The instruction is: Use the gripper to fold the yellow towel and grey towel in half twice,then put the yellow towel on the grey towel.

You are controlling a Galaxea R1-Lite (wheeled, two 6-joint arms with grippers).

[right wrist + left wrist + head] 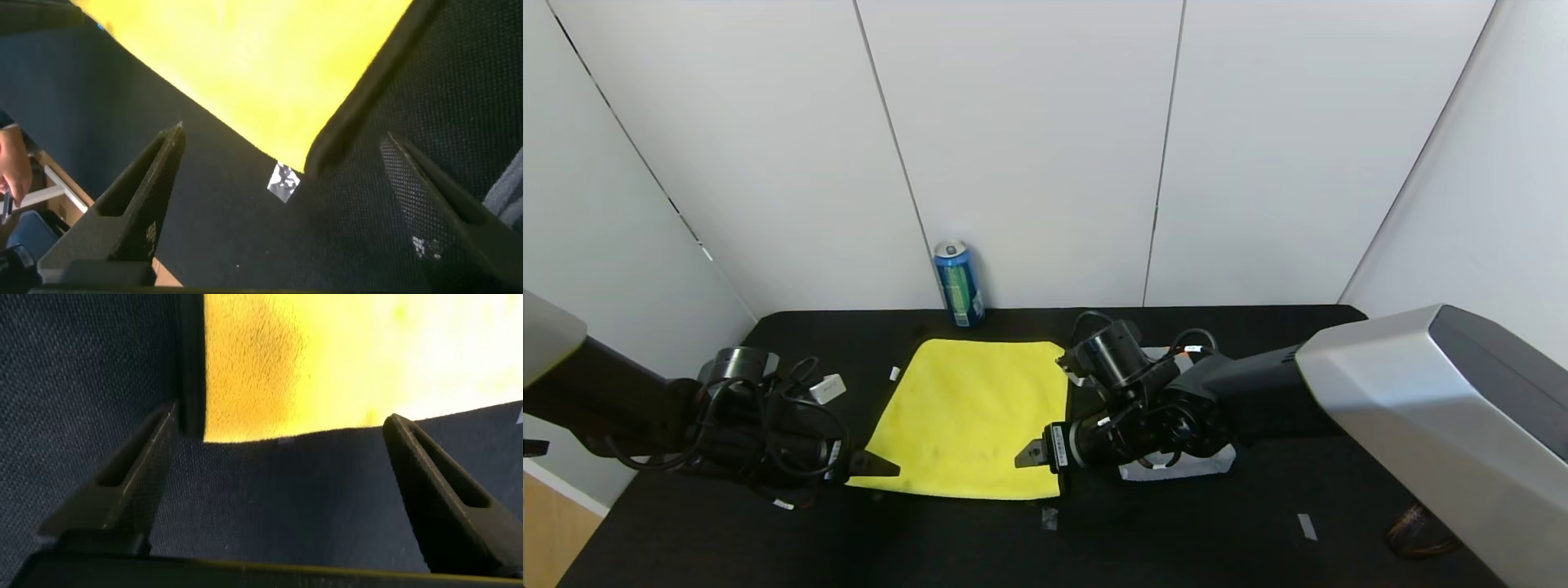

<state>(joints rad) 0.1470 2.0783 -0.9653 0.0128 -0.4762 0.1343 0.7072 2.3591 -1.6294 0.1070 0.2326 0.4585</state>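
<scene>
The yellow towel (976,416) lies flat on the black table (1217,531), spread out in one layer, its far edge close to a blue drink can (959,282) that stands upright against the white wall panels (1029,147). The can carries a green stripe down its side; its lettering is too small to read.

The left gripper (882,467) sits low at the towel's near left corner, its fingers (122,478) spread apart with nothing between them (the left wrist view shows the yellow corner lying just past the tips, on bare tabletop). The right gripper (1025,454) points at the towel's near right corner, its fingers (131,204) likewise apart and holding nothing; the corner lies between and beyond the tips.

The grey towel (1176,467) lies on the table just right of the yellow one, mostly hidden under the right arm, with only a pale edge showing. Small white tape marks (1307,527) dot the tabletop. A white label on the right wrist (1060,446) bears print that cannot be made out.
</scene>
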